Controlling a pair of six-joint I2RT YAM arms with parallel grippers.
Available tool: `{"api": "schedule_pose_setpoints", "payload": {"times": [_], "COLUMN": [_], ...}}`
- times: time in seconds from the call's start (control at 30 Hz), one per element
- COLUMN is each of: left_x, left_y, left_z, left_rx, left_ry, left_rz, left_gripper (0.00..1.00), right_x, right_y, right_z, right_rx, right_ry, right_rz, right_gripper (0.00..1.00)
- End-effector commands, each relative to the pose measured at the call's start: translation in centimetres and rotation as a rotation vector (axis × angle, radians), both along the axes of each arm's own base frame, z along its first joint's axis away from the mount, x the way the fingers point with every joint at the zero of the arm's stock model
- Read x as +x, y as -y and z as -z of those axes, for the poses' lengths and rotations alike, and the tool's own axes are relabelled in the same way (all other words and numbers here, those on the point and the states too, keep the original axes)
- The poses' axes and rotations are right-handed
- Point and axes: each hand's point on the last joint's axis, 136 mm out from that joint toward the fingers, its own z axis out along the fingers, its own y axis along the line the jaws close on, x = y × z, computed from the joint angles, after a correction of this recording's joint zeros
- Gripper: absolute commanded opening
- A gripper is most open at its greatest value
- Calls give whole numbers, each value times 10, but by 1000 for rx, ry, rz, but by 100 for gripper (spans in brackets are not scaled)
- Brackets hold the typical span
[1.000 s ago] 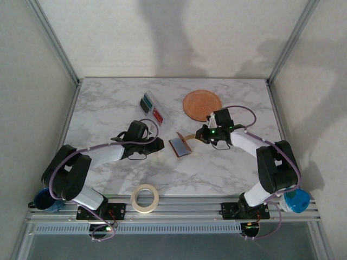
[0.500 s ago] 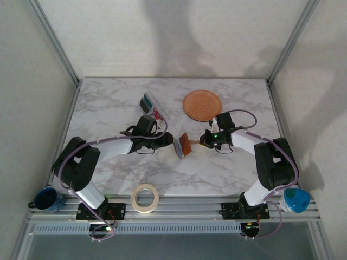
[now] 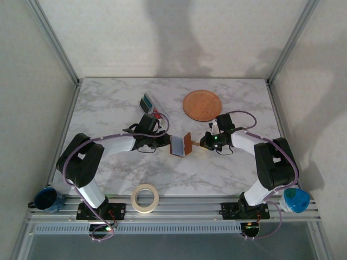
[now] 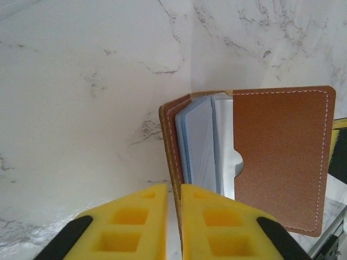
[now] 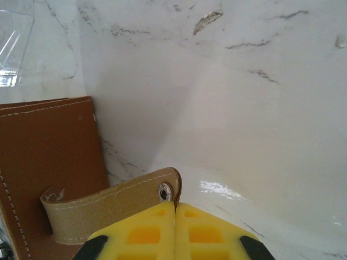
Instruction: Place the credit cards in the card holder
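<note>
Contents of the marble table (image 3: 233, 168), counted. One brown card holder (image 3: 186, 144) at centre, with pale blue-grey plastic pages inside. One clear sleeve (image 3: 153, 105) at 11 o'clock, showing three cards: one black card, one teal card (image 3: 146, 102) and one red card (image 3: 158, 114). One round orange plate (image 3: 201, 104) at 12 o'clock. One tape roll (image 3: 145, 197) at 6 o'clock. Two blue cups: left cup (image 3: 47, 199) at 7 o'clock, right cup (image 3: 295, 200) at 5 o'clock.
</note>
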Motion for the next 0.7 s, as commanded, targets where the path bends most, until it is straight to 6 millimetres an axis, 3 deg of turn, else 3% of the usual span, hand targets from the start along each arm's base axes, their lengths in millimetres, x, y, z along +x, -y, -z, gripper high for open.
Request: {"api": "schedule_pose_setpoints", "payload": {"times": [0.0, 0.13, 0.3, 0.67], "left_x": [1, -1, -3, 0], "left_y": [6, 10, 11, 18], "left_z": [1, 5, 6, -8], "left_rx": [-6, -30, -41, -91], "left_ry": [0, -19, -26, -15], "left_rz": [24, 30, 24, 28], "left_gripper": [20, 25, 23, 34], "right_x": [-10, -10, -11, -13], "right_y": [-7, -9, -11, -14], "right_z": [3, 5, 6, 6], "right_rx": [9, 0, -1, 18], "right_ry": [-23, -26, -28, -33], "right_rz": [-46, -54, -59, -49], "right_gripper": [0, 0, 0, 0]}}
